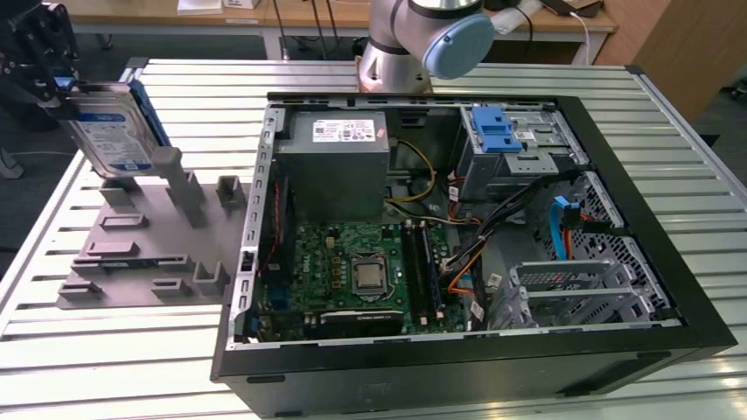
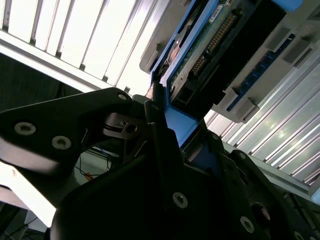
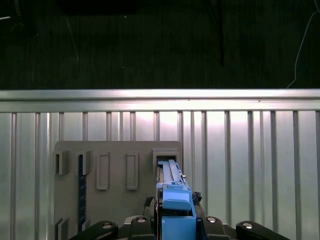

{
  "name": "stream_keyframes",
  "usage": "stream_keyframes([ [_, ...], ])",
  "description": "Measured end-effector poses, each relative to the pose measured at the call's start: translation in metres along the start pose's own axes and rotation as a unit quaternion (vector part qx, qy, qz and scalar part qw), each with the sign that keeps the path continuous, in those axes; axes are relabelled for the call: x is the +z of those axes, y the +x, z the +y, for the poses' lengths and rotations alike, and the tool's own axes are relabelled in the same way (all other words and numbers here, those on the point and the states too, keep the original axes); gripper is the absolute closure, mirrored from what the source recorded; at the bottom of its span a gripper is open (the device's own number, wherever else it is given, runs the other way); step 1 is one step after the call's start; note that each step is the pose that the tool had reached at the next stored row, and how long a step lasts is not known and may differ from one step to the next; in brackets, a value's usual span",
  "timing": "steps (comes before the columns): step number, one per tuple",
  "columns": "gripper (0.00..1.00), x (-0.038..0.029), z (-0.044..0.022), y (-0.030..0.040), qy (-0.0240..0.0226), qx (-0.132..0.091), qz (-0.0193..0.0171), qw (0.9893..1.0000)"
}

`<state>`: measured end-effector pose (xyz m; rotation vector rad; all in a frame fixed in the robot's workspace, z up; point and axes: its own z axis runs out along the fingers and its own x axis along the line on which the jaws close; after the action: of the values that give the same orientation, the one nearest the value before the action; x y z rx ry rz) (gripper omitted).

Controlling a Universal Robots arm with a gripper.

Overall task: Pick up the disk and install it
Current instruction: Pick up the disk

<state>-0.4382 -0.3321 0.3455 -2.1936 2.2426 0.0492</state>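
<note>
Metal disk (image 1: pixel 108 133) with blue plastic edging; matt grey stand (image 1: pixel 152 254)

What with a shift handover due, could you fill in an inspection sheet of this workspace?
Surface: slatted metal table, carrying a grey fixture and an open PC case.
Job's things: disk tilted at the fixture's far corner on the exterior view's left, outside the case; whether it touches a slot, cannot tell.
Clutter: nothing seen.
Grippers: gripper shut on the disk's blue frame.
Cables: orange, yellow and blue cables inside the case.
Surroundings: arm base behind the case; desks and a wooden cabinet beyond the table.
</note>
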Motion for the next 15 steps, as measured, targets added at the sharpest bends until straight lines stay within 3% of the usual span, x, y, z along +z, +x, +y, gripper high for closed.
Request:
stream_keyframes([
  [15, 0.64, -0.0142, 0.0003, -0.0003, 0.0, 0.0, 0.0, 1.0],
])
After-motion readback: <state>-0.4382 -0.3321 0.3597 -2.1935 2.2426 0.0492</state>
